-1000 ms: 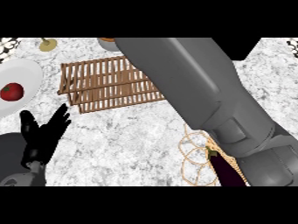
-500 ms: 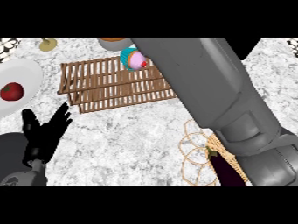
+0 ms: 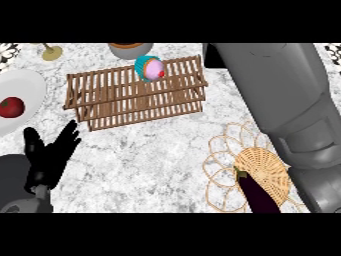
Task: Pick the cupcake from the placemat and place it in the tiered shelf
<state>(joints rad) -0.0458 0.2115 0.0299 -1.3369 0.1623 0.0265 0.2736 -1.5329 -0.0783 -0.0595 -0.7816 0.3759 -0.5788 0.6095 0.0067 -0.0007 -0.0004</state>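
The marbled counter (image 3: 158,165) fills the head view, white with grey veining. Across its right side runs the right forearm (image 3: 291,100), a broad grey limb that climbs from the lower right corner to the top edge; its hand lies beyond the top of the view, so whether those fingers are spread or curled cannot be told.

The wooden tiered shelf (image 3: 129,97) sits in the upper middle of the counter, its slatted levels seen from above and slightly skewed. At the left edge rests a white plate (image 3: 3,95), a little apart from the shelf's left end, with a red tomato (image 3: 10,107) on it.

The woven placemat (image 3: 232,155) lies at the lower right, partly under the forearm, with looped edging around a tan round centre. A dark purple eggplant (image 3: 260,196) lies on it, reaching to the lower edge.

The left hand (image 3: 49,160) shows at the lower left, black, fingers straight and spread, holding nothing, resting over the counter below the plate.

The cupcake (image 3: 150,68) sits on the shelf's top level near its back rail, tipped on its side, teal wrapper and pink icing showing. Just behind the shelf stands a grey bowl (image 3: 130,49), cut by the top edge, and at the upper left a small yellowish stemmed object (image 3: 52,52).
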